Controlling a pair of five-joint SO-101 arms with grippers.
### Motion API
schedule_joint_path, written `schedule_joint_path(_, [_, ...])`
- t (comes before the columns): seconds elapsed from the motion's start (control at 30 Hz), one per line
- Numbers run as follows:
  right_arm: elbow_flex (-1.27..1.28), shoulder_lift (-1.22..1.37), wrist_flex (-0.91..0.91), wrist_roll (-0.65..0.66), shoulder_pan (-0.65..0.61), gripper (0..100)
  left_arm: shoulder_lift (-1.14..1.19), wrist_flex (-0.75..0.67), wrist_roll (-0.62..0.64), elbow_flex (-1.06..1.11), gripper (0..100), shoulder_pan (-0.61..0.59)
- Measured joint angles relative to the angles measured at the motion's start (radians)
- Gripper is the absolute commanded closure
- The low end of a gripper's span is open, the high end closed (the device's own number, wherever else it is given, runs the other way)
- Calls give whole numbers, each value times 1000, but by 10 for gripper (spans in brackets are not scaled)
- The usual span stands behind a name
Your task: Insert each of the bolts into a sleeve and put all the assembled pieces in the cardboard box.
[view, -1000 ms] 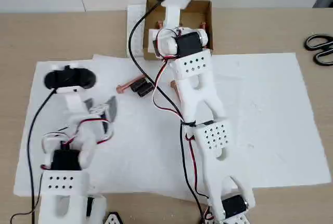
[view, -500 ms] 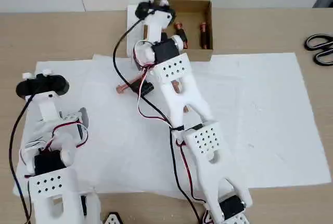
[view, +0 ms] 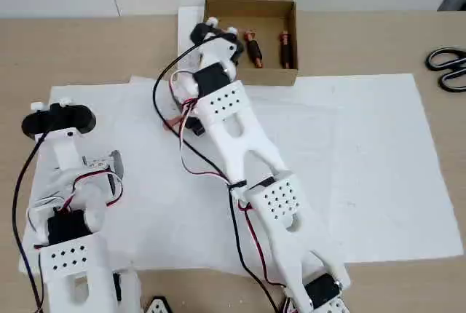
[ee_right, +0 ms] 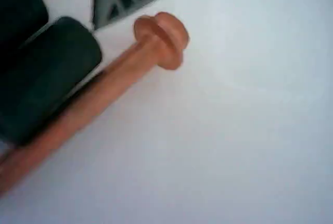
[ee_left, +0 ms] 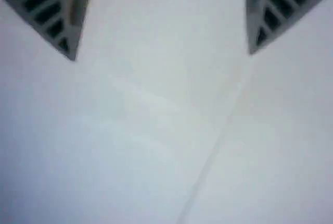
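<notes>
Right wrist view: the bolt (ee_right: pixel 99 101) lies on the white sheet (ee_right: pixel 250 146) against a black sleeve (ee_right: pixel 49 86), near the cardboard box (view: pixel 280 76) at the tabletop's far edge. Whether the right jaws are spread cannot be told; the left jaws are spread and empty. Closing here may pinch both pieces or roll the bolt away.

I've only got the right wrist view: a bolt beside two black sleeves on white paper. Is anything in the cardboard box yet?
Observer: Yes. The high view shows a sleeved bolt and a second one lying side by side in the cardboard box.
Operator: And the left arm?
Observer: Its pincer is open above bare white paper, near the sheet's left edge, well away from your bolt.
</notes>
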Motion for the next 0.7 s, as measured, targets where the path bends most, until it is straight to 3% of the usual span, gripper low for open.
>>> schedule_joint_path(0.7, [215, -9, -3, -78, 9, 794, 0, 0, -18, 0, 798, 0])
